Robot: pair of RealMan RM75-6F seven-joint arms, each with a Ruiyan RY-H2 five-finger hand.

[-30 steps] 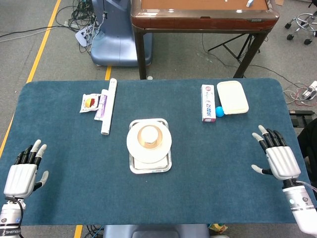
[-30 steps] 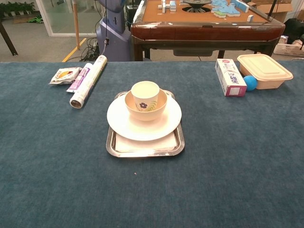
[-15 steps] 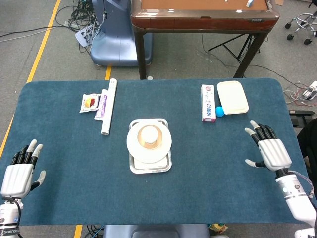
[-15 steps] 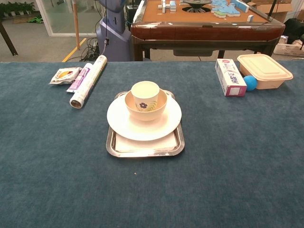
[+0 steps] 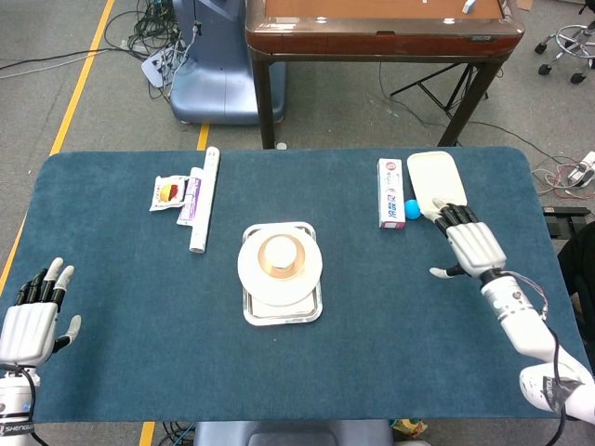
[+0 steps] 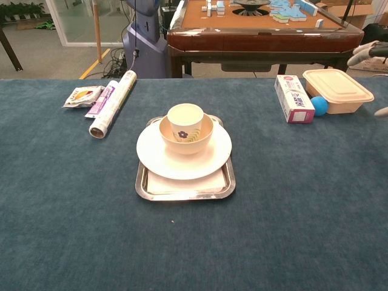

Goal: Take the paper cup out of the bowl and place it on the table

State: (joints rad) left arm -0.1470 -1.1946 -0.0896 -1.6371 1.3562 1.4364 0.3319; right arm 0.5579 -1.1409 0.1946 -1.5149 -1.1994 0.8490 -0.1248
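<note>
A white paper cup point(image 6: 184, 121) with a small flower print is standing upright inside a cream bowl point(image 6: 205, 138), near the middle of the desk point(image 5: 390, 344). The bowl is sitting on a white plate point(image 6: 212, 160), and the plate is resting on a square metal tray point(image 6: 185, 191) that appears to be lined with white paper. Nothing is touching the cup. The right hand point(image 5: 469, 243) is hovering above the desk to the right of the stack and well apart from it, palm down, fingers spread and holding nothing, its fingertips lying over the near end of a cream lidded container point(image 5: 435, 177). In the chest view only the tips of that hand point(image 6: 370, 51) are showing at the right edge. Just beside the container are lying a small blue ball point(image 5: 412, 208) and a white and pink box point(image 5: 390, 191). The left hand point(image 5: 30, 321) is hanging over the near left corner of the desk, far from the cup, fingers apart and extended, gripping nothing. Toward the far left of the desk a white roll point(image 5: 204, 199) is lying beside a small snack packet point(image 5: 169, 193).
</note>
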